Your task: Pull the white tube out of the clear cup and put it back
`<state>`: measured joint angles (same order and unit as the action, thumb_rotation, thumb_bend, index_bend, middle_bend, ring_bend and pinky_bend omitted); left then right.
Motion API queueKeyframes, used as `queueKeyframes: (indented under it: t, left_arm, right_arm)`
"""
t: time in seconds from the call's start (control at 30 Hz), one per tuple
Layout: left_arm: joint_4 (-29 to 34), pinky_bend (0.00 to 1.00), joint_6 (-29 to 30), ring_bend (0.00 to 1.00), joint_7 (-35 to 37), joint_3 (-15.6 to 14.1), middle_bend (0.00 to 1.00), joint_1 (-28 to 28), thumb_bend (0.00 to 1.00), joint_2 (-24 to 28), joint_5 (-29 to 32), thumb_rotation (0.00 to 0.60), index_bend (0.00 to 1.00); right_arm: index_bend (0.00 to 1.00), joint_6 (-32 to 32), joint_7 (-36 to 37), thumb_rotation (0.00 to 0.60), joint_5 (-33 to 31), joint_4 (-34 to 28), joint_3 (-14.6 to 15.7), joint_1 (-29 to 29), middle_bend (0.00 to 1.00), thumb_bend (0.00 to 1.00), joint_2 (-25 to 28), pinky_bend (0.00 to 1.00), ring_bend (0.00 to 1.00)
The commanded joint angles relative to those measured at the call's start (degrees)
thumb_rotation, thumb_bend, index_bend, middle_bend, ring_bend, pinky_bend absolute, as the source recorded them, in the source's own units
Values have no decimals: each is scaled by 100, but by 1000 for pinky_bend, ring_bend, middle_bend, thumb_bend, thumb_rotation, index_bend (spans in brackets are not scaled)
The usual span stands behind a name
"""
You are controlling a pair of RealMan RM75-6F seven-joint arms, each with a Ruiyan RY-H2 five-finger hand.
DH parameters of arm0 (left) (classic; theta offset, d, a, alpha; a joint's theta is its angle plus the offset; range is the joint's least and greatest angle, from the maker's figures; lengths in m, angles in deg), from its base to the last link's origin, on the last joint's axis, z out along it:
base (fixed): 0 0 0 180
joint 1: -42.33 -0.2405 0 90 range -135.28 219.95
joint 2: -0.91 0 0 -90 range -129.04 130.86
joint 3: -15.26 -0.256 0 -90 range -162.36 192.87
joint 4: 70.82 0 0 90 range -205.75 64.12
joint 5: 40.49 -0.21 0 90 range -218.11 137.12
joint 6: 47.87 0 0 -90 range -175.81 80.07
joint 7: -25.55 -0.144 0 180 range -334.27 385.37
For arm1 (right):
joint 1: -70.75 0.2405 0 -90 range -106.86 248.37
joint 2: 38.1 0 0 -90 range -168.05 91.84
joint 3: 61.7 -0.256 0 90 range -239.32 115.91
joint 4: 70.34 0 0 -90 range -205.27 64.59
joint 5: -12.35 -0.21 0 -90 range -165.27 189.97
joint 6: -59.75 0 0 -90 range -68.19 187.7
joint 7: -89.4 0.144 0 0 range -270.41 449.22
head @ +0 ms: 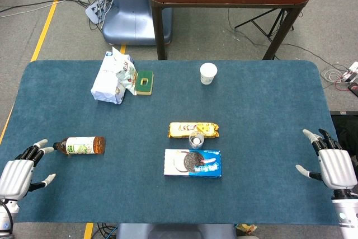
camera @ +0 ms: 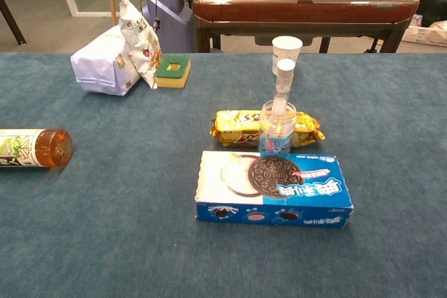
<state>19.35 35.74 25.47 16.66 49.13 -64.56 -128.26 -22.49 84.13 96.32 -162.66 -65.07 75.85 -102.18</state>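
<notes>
At table's near corners: left robot hand point(head: 19, 173), right robot hand point(head: 331, 162), fingers spread, empty.

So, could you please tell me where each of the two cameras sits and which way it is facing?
Head view: high above the near edge, looking steeply down on the blue table; the left hand and right hand show at the lower corners, both open and holding nothing.
Chest view: low at the near edge, looking forward and slanting down across the table; no part of the robot shows.
Shared: the clear cup with the white tube standing in it, the cookie box, the bottle.
</notes>
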Motion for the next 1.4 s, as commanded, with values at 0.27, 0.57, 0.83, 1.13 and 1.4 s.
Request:
queueKeyframes:
  t: [0.27, 0.57, 0.83, 1.13, 1.4]
  left_arm:
    - [5, 390, -62, 203, -19, -17, 155, 22, 206, -1, 20, 600, 281]
    - [29, 390, -97, 203, 97, -8, 155, 20, 206, 68, 89, 600, 282]
    - [38, 390, -58, 203, 234, -10, 155, 9, 206, 122, 59, 600, 282]
    - [49, 390, -43, 203, 339, -25, 155, -1, 206, 166, 35, 600, 282]
    - [62, 390, -50, 203, 375, -35, 155, -2, 206, 185, 27, 600, 282]
  right_arm:
    - [199, 7, 107, 600, -6, 10, -17, 9, 271, 0, -8, 241, 112]
    - [324, 633, 285, 600, 20, -226, -13, 363, 279, 0, 105, 241, 112]
    - [362, 1474, 257, 600, -65, -432, -229, 1052, 254, 0, -32, 241, 111]
    - [421, 1830, 602, 600, -228, -518, -536, 1570, 246, 0, -409, 240, 99]
    - [438, 2140, 541, 600, -361, -574, -689, 1998, 243, 0, -690, 238, 99]
